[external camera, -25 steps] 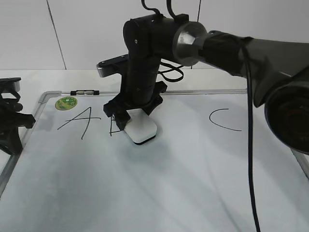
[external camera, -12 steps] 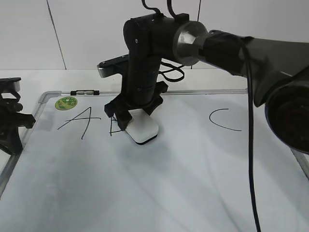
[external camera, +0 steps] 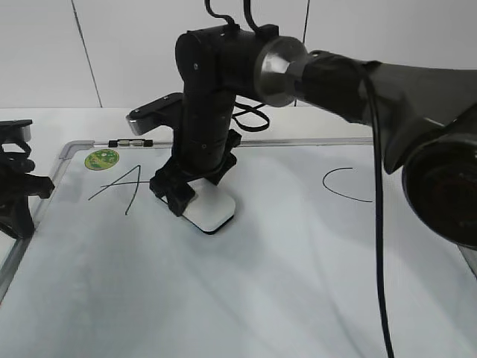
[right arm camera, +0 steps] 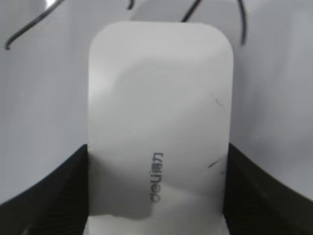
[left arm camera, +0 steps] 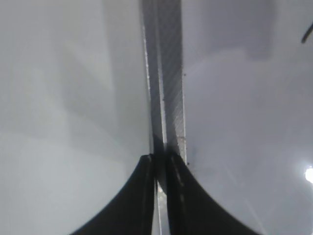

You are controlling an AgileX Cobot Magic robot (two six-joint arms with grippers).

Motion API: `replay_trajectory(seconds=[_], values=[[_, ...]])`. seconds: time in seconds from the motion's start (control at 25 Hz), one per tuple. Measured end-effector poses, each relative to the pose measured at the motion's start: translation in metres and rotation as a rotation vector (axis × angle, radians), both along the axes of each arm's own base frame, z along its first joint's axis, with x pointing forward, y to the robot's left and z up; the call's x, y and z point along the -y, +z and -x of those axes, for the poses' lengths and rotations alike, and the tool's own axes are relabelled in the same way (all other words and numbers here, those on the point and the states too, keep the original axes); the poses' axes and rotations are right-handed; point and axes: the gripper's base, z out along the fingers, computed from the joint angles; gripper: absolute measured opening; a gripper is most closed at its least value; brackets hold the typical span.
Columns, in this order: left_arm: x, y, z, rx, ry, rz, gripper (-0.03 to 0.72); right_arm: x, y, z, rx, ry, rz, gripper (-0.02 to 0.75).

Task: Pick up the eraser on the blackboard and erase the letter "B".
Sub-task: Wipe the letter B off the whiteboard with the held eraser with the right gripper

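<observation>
Eraser: the white, smooth plastic rounded-rectangle eraser (external camera: 211, 212) lies flat on the large white dry-erase blackboard with grey metal frame (external camera: 298, 283), just at 3 o'clock of the slanted black marker "A" (external camera: 123, 186).
Letter "B": parts of its strokes show just past the eraser's far end; the eraser and arm cover the rest.
Right tool: the right tool (right arm camera: 156, 196) is clamped on the eraser's two long sides, fingers (right arm camera: 46, 193) flat against the shell.
Left tool: the left tool (left arm camera: 160, 196) has its jaws together, empty, over the board's frame edge at 9 o'clock.
Handling: likely light and stiff; the glossy shell looks slippery.
Hold: the long sides, about mid-length, seem best, since that should keep the sole flat.
</observation>
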Motion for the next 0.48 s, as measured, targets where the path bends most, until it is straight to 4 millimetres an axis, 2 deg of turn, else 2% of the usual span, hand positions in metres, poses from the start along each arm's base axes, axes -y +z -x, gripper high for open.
replay_trajectory(seconds=[0.48], values=[[0.0000,0.0000,0.0000,0.000,-0.002,0.000,0.032,-0.0022,-0.0001,0.0022,0.011,0.058,0.010,0.568]])
